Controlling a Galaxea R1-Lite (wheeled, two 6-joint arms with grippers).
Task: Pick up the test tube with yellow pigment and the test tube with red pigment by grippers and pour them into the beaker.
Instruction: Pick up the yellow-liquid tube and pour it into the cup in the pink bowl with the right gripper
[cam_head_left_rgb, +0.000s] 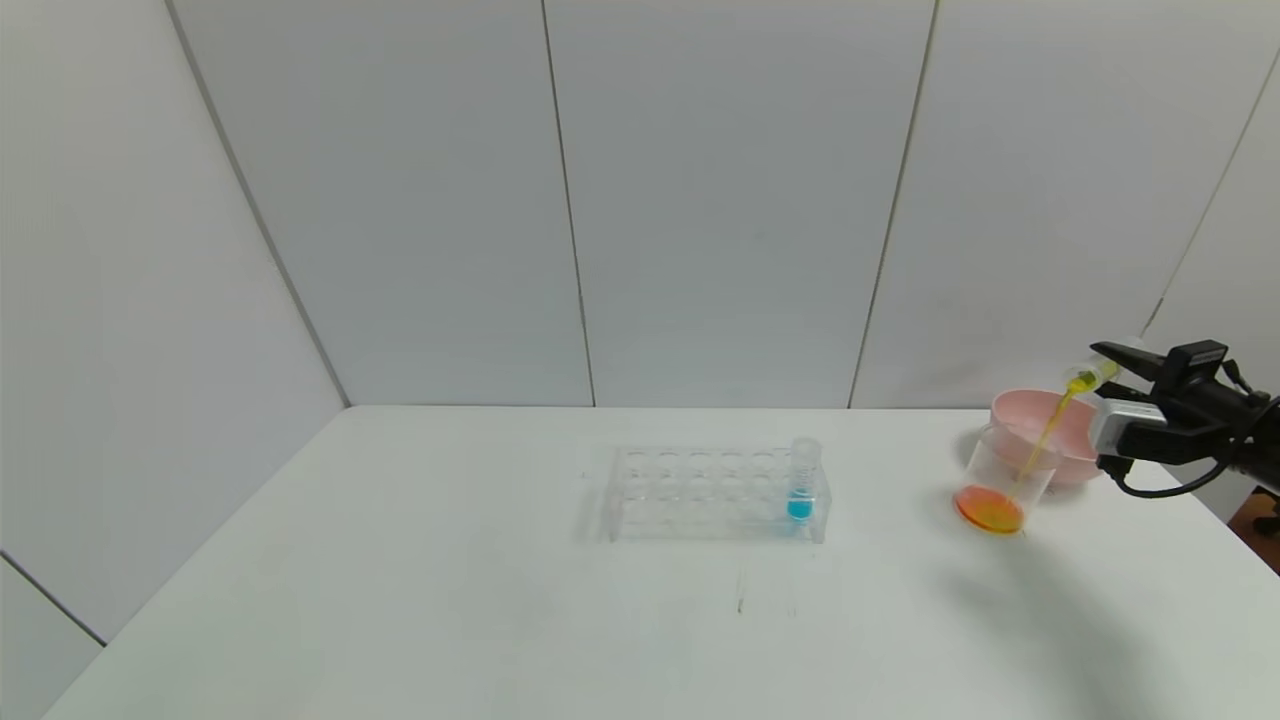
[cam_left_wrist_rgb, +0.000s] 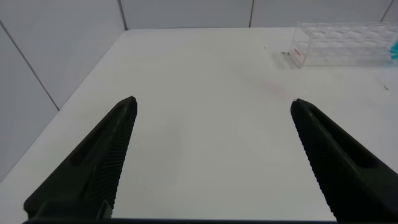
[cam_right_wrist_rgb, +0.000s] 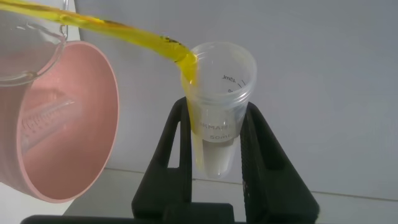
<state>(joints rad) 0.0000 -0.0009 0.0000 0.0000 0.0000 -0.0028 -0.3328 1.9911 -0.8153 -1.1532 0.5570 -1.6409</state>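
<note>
1. The worktop (cam_head_left_rgb: 500, 620) is white and matte, closed in by pale grey wall panels (cam_head_left_rgb: 720, 200) with thin vertical seams.
2. Near its middle stands a clear rack (cam_head_left_rgb: 715, 495) holding one tube of blue liquid (cam_head_left_rgb: 802, 490) at its right end.
3. At the right edge the beaker (cam_head_left_rgb: 1003, 482) stands just in front of a pink bowl (cam_head_left_rgb: 1045, 435), with orange liquid pooled at its bottom.
4. The right gripper (cam_head_left_rgb: 1118, 362) hangs above and to the right of the beaker, clenched on the yellow tube (cam_right_wrist_rgb: 217, 112), which is tipped mouth-down toward the beaker.
5. A yellow stream (cam_head_left_rgb: 1045, 435) runs from the tube's mouth down into the beaker.
6. The left gripper (cam_left_wrist_rgb: 214, 115) hovers over bare worktop to the left of the rack, its fingers spread wide and holding nothing.
</note>
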